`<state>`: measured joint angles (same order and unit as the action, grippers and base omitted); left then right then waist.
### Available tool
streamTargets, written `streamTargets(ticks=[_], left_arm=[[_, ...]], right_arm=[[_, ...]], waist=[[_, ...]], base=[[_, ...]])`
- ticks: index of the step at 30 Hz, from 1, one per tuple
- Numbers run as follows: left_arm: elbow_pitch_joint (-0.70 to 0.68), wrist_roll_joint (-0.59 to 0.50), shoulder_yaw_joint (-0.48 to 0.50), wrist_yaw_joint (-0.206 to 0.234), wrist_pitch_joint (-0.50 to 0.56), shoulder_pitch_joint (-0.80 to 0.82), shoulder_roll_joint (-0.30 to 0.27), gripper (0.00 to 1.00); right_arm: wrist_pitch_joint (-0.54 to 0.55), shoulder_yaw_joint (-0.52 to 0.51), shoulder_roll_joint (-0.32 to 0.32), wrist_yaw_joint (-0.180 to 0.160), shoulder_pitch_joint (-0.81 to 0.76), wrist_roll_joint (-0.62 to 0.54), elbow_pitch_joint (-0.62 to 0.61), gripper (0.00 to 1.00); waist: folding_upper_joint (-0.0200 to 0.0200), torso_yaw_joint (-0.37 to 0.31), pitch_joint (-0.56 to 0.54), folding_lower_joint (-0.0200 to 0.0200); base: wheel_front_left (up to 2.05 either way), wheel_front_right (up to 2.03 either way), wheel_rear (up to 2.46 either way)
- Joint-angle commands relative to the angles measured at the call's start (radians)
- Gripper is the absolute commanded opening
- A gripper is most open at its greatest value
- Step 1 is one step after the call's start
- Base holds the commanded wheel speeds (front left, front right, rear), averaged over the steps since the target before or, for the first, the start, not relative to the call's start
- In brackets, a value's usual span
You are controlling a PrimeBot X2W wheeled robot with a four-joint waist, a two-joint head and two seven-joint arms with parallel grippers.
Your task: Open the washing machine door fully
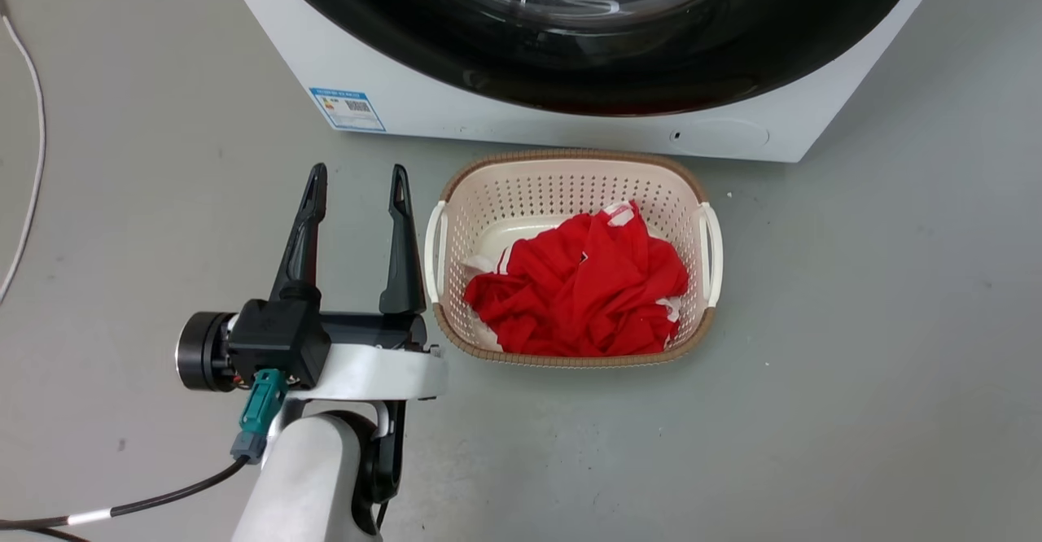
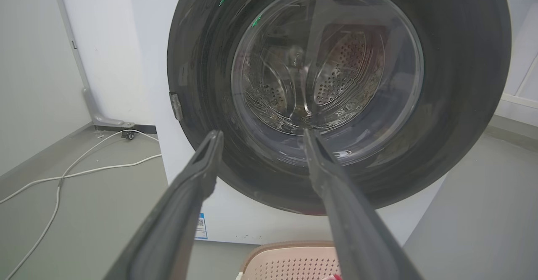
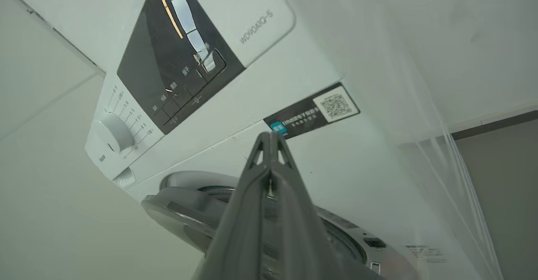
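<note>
Left wrist view, washing machine door (image 2: pixel 328 61) upright, front-on

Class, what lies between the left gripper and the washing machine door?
Nothing; the head view shows bare grey floor between the left gripper and the washing machine door.

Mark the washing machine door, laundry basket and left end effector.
washing machine door (image 2: pixel 462 103), left wrist view, on its glossy black ring.
laundry basket (image 1: pixel 562 188), head view, on its far perforated wall.
left end effector (image 1: pixel 358 172), head view, midway between its fingertips.
</note>
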<state>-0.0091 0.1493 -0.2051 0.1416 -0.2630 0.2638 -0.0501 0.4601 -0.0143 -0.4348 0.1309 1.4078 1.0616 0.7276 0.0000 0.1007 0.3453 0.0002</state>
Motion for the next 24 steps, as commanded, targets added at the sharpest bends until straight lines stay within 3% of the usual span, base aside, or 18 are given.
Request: streamTargets(ticks=[1,8,24], left_arm=[[-0.009,-0.005,-0.002,0.006,-0.003,0.015,0.0,1.0],[-0.021,0.001,-0.016,0.019,-0.003,0.031,0.0,1.0],[-0.038,0.011,-0.045,0.051,-0.003,0.053,0.0,1.0]], right_arm=[[0.037,0.012,0.015,0.0,0.025,-0.012,0.012,0.0],[0.197,0.062,0.049,0.0,0.049,-0.078,0.004,0.0],[0.398,0.035,0.089,0.0,0.014,-0.182,-0.074,0.0]], waist=[[0.0,0.005,0.022,-0.0002],[0.0,0.015,0.064,-0.0002],[0.0,0.04,0.139,-0.0002]], base=[[0.0,0.0,0.0],[0.0,0.0,0.0],[0.0,0.0,0.0]])
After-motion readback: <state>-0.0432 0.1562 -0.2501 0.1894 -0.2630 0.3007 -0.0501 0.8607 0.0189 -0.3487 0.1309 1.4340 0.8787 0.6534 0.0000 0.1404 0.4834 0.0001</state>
